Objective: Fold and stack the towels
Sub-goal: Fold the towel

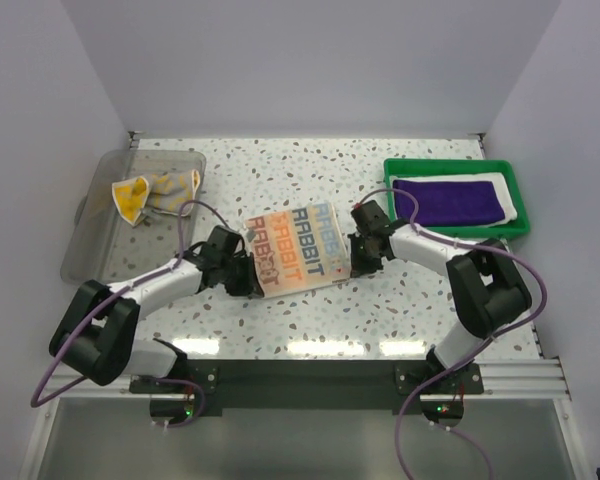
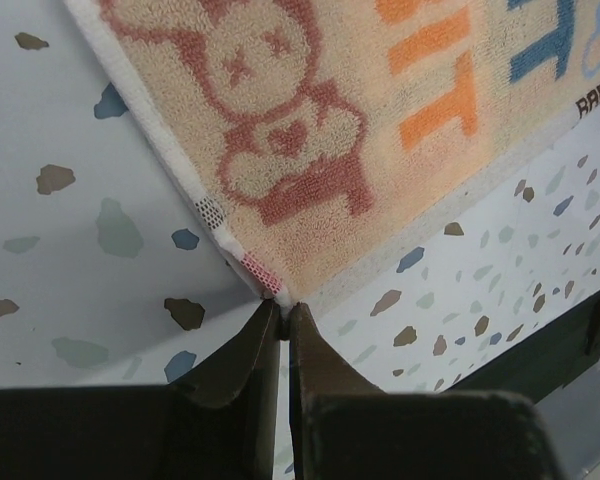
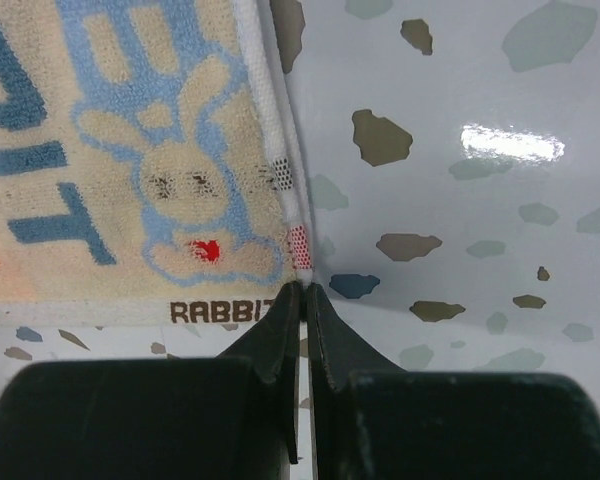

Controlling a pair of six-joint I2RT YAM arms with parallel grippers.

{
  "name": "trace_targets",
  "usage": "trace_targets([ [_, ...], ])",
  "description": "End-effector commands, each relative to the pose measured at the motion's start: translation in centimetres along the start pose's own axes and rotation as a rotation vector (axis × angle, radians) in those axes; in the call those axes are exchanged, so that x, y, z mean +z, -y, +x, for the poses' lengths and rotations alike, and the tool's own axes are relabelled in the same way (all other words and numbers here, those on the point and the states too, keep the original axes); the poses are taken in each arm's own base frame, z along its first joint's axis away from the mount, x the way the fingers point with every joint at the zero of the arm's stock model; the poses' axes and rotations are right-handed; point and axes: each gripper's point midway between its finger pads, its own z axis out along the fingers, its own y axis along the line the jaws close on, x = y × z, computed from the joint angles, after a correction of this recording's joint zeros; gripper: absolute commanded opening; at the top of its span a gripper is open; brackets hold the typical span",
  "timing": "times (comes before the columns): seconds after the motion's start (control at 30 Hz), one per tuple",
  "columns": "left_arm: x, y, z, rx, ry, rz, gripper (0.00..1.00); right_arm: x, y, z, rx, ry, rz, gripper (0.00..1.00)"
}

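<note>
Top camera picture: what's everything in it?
Speckled white table: one, underneath.
Green plastic tray: one, far right.
Plain white towel: one, in the tray.
Deep purple towel: one, folded on the white towel.
Pale towel with orange, blue and red letters: one, table middle.
Clear grey plastic bin: one, far left.
Crumpled yellow-and-white cloth: one or two, in the bin.
Left pincer: one, black, shut on the lettered towel's corner.
Right pincer: one, black, shut on another corner.

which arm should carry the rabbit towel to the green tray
Probably the right arm: its jaws pinch the rabbit towel on the side nearest the green tray; the left arm holds the far side.
</note>
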Motion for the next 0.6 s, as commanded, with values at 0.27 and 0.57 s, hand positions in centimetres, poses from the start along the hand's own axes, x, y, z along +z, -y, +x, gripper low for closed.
trace_targets([
  [0.27, -2.2, -0.2, 0.1, 0.025, 0.042, -0.049, 0.55, -3.6, 2.4, -3.1, -0.032, 0.141, 0.123, 0.37],
  [0.57, -5.5, 2.6, -4.4, 0.045, 0.17, -0.033, 0.66, -5.2, -0.4, -6.1, -0.121, 0.215, 0.062, 0.42],
])
